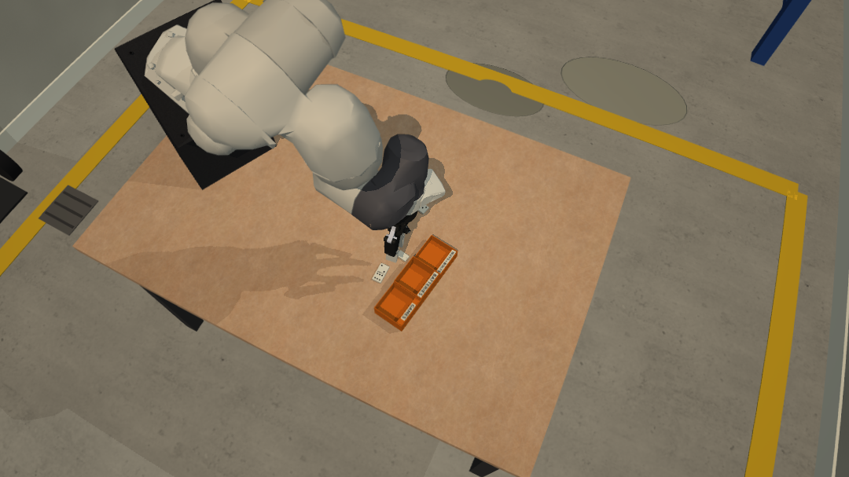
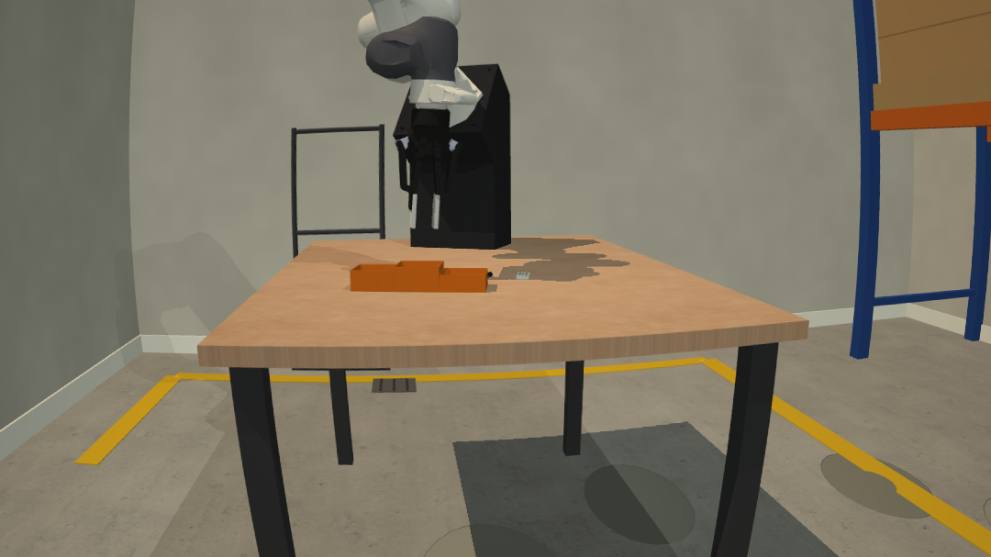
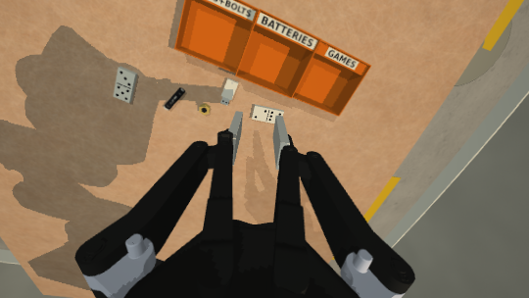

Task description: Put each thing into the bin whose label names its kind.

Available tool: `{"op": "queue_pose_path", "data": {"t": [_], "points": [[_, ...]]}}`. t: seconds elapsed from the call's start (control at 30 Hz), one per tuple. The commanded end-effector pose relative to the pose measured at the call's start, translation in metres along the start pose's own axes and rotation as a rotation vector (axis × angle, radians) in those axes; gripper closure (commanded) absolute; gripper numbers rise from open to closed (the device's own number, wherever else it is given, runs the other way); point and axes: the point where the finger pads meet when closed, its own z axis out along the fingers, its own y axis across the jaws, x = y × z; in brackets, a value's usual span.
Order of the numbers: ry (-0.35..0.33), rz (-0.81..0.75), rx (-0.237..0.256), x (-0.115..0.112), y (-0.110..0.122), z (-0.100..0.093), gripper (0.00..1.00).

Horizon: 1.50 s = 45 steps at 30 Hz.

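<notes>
My gripper (image 1: 396, 251) (image 2: 425, 225) (image 3: 258, 124) is partly open and empty, above the table. Beyond its fingertips in the wrist view, a white domino (image 3: 267, 113) (image 1: 380, 273) lies near a white USB stick (image 3: 229, 90) (image 1: 403, 255). A small brass nut (image 3: 204, 109), a black battery (image 3: 174, 99) and a second domino (image 3: 125, 85) (image 2: 522, 275) lie farther left. The joined orange bins are labelled NUTS+BOLTS (image 3: 208, 30) (image 1: 435, 252), BATTERIES (image 3: 266, 60) (image 1: 415, 276) and GAMES (image 3: 318, 83) (image 1: 394, 301). No thing shows inside them. The arm hides the nut and battery in the top view.
The bins stand on the wooden table (image 1: 501, 296) (image 2: 584, 309) (image 3: 392, 30), close beside the USB stick and the nearer domino. The arm's black mount (image 2: 483, 178) stands at the table's far end in the exterior view. Arm shadows fall across several things.
</notes>
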Motion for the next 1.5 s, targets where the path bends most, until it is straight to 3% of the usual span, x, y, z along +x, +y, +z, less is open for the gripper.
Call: {"op": "queue_pose_path", "data": {"t": [0.0,0.17,1.47], "points": [[0.025,-0.155,0.01,-0.012,0.007,0.018,0.75],[0.002,-0.291,-0.003,-0.033,0.022,0.042,0.75],[0.093,-1.136,-0.033,-0.033,0.02,0.042,0.75]]}}
